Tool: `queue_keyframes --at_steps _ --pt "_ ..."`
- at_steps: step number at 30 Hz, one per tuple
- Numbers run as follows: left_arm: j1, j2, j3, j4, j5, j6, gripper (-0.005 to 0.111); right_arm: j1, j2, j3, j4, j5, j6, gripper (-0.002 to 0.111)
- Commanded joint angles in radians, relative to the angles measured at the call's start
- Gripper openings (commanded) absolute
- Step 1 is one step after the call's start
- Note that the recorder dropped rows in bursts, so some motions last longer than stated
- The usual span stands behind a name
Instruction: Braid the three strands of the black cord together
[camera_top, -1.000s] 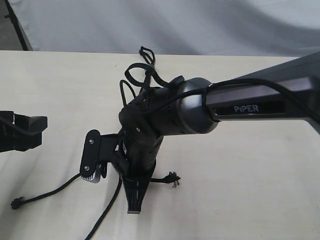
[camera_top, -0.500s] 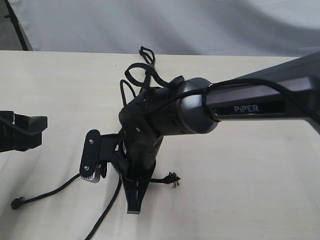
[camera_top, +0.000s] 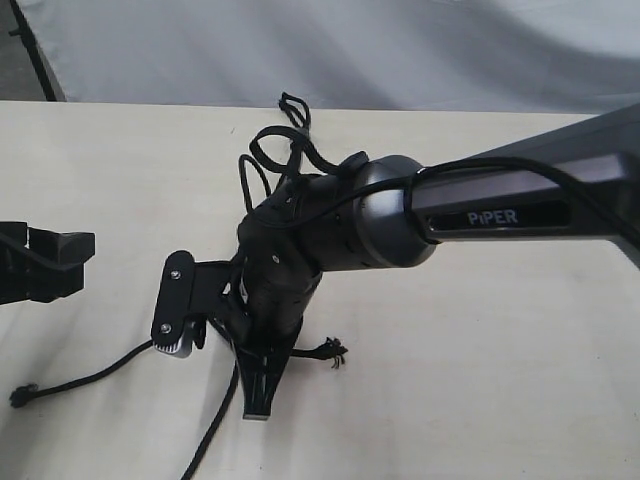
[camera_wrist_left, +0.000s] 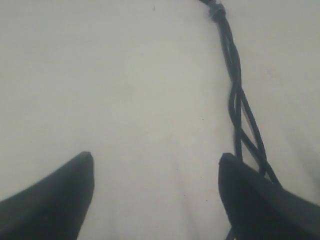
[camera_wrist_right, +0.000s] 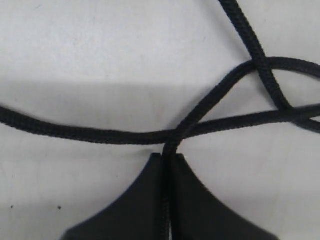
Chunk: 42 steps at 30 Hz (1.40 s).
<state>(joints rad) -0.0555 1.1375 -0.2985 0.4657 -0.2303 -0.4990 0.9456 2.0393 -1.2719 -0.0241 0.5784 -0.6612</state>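
The black cord (camera_top: 292, 102) lies on the table (camera_top: 500, 380) beneath the right arm (camera_top: 560, 170), which is marked "PiPER". We see the right gripper (camera_wrist_right: 167, 157) pointing down and clamped on 1 strand (camera_wrist_right: 210, 100). It has shifted left since a second ago, dragging the strand tips along. The left gripper (camera_wrist_left: 155, 165) hovers well above the table, spread wide and empty.

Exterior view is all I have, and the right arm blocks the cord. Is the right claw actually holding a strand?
Observer: Yes. The right claw is shut on one strand, pinched at the very tips.
Operator: Does that strand cross anything?
Observer: It crosses a second strand just ahead of the tips; I cannot tell which is on top.
Operator: And the left claw?
Observer: The left claw is open with nothing in it; the crossed part of the cord runs well away from it.
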Motion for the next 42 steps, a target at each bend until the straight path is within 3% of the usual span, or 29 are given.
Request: queue_keyframes --at_steps 1,6,12,20,29,32,38,42 --pt "0.006 -0.006 0.006 -0.003 -0.009 -0.005 0.066 -0.002 -0.011 0.004 0.041 -0.019 0.028 0.0" --pt "0.006 -0.006 0.006 -0.003 -0.009 -0.005 0.066 0.024 -0.02 -0.004 0.174 0.001 0.038 0.0" --pt "0.006 -0.006 0.006 -0.003 -0.009 -0.005 0.066 -0.012 -0.045 -0.036 0.044 -0.026 0.009 0.0" --pt "0.006 -0.006 0.006 -0.003 -0.009 -0.005 0.066 -0.128 -0.002 -0.036 0.042 -0.055 0.009 0.0" --pt "0.006 -0.006 0.006 -0.003 -0.009 -0.005 0.066 -0.14 0.067 -0.036 0.014 -0.066 0.011 0.0" --pt "0.006 -0.006 0.006 -0.003 -0.009 -0.005 0.066 -0.138 0.067 -0.036 0.014 -0.106 0.027 0.011" --pt "0.006 -0.006 0.006 -0.003 -0.009 -0.005 0.066 -0.13 0.057 -0.046 0.016 -0.06 0.044 0.064" --pt "0.006 -0.006 0.006 -0.003 -0.009 -0.005 0.066 -0.128 -0.045 -0.069 0.024 -0.022 0.113 0.077"
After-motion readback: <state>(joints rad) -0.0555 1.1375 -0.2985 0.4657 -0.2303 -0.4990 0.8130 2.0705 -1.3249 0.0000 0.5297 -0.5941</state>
